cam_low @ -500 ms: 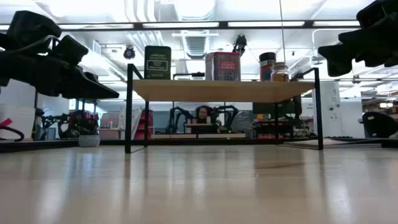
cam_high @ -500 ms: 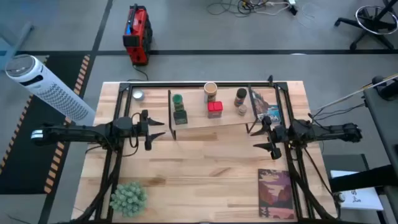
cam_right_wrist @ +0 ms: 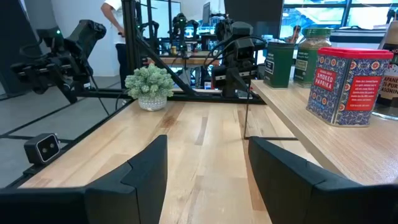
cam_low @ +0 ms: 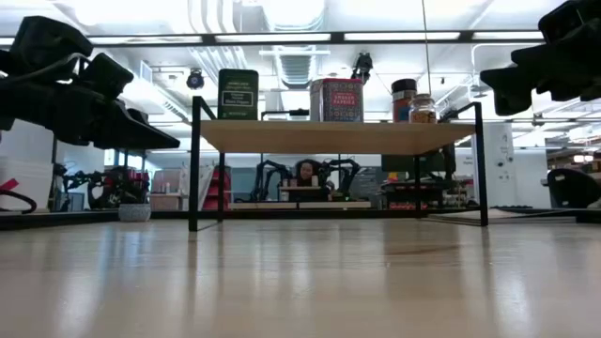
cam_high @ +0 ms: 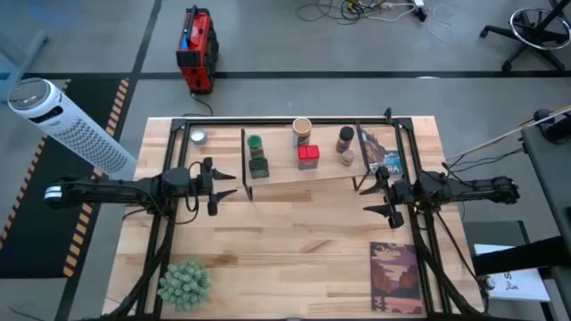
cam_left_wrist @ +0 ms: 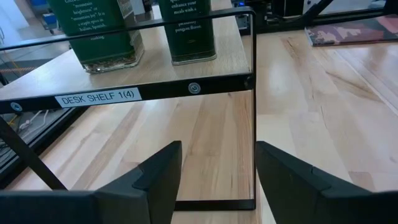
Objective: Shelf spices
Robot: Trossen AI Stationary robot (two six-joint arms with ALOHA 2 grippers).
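Note:
The shelf (cam_high: 284, 175), a pale board in a black frame, stands at the table's far middle. On its board stand the spices: a green-lidded jar (cam_high: 254, 143), a dark square tin (cam_high: 259, 166), a tan cylinder (cam_high: 302, 131), a red square tin (cam_high: 309, 157), a dark-lidded brown jar (cam_high: 346, 138) and a small pale jar (cam_high: 347, 159). My left gripper (cam_high: 225, 186) hovers open just left of the shelf's near left corner. My right gripper (cam_high: 372, 197) hovers open by its near right corner. Nothing is between either pair of fingers (cam_left_wrist: 165, 174) (cam_right_wrist: 146, 165).
A picture-cover book (cam_high: 379, 152) lies on the table just right of the shelf, another book (cam_high: 395, 276) at the table's near right. A fuzzy green plant ball (cam_high: 185, 281) sits near left. A small grey round thing (cam_high: 197, 136) lies far left. Bare wood spreads across the near middle.

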